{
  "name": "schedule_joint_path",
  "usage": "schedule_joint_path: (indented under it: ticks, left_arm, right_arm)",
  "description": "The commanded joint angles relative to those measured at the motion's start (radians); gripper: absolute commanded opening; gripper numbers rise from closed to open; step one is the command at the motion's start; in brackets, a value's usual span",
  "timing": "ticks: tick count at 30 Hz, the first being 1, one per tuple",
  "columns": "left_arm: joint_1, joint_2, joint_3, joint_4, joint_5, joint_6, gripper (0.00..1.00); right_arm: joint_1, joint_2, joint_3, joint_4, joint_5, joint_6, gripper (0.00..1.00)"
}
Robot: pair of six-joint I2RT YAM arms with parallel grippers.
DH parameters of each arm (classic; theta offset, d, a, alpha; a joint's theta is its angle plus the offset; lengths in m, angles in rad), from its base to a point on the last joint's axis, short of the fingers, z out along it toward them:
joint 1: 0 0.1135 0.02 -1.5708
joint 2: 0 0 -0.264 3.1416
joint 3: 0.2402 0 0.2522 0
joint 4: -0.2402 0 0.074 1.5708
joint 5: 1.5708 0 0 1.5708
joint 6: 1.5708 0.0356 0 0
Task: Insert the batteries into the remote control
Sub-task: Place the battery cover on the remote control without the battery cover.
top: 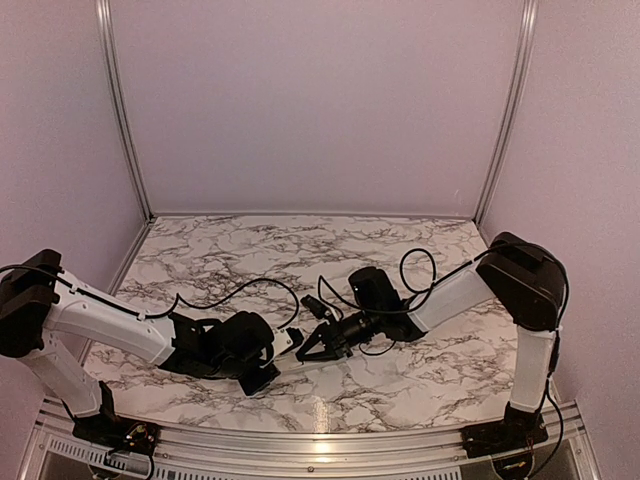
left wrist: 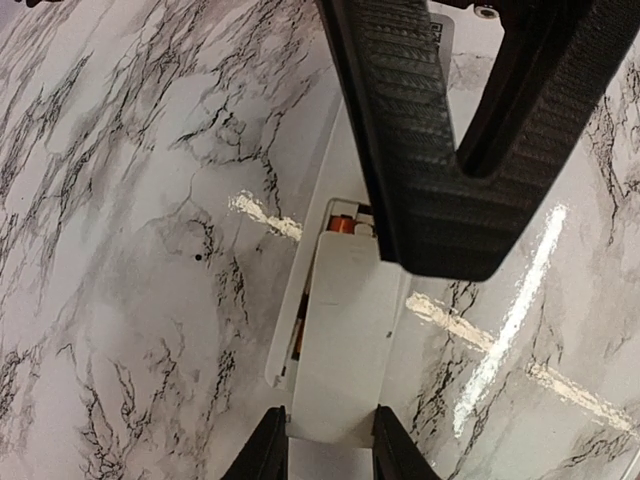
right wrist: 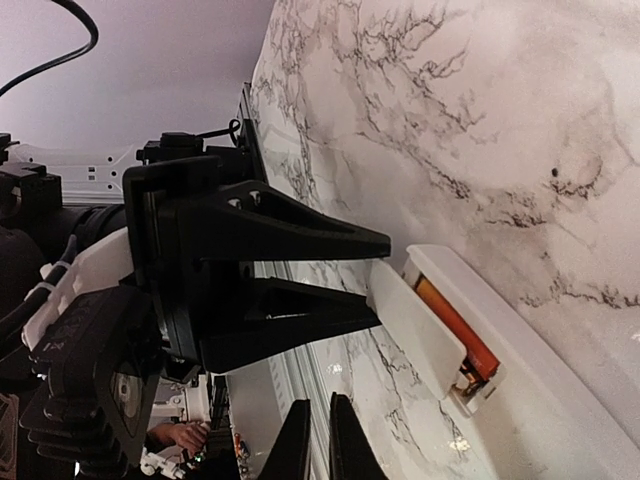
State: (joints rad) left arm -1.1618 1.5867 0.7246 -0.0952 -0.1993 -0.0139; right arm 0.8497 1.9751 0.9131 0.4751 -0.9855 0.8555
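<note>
The remote control (right wrist: 545,345) lies back-up on the marble, its battery bay open. An orange battery (right wrist: 452,322) sits in the bay, and it also shows at the bay's far end in the left wrist view (left wrist: 341,224). Over the bay a white battery cover (left wrist: 352,340) is tilted, with my left gripper (left wrist: 330,448) shut on its near end. My right gripper (right wrist: 320,442) is shut on nothing, just short of the remote and facing the left gripper. In the top view the left gripper (top: 289,342) and right gripper (top: 313,347) meet at the table's middle front.
The right gripper's black fingers (left wrist: 420,150) hang close over the remote's far end in the left wrist view. Black cables (top: 415,270) loop over the marble table (top: 250,250) behind the arms. Walls and metal rails (top: 125,130) enclose the table.
</note>
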Motion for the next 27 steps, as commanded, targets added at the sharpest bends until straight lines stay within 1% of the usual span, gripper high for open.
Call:
schedule_joint_path:
  ticks: [1, 9, 18, 27]
  left_arm:
    - [0.010, -0.038, 0.024, -0.035, -0.007, 0.009, 0.28]
    - [0.011, -0.040, 0.067, -0.131, 0.042, 0.090, 0.30]
    - [0.029, 0.006, 0.093, -0.135, 0.035, 0.104, 0.30]
    - [0.048, 0.025, 0.107, -0.138, 0.058, 0.115, 0.31]
  right_arm:
    - [0.012, 0.018, 0.036, -0.020, 0.005, -0.025, 0.07]
    - [0.011, 0.017, 0.039, -0.039, 0.007, -0.039, 0.06]
    - [0.011, 0.024, 0.038, -0.012, 0.011, -0.015, 0.06]
    - [0.015, 0.030, 0.045, -0.005, 0.013, -0.011, 0.07]
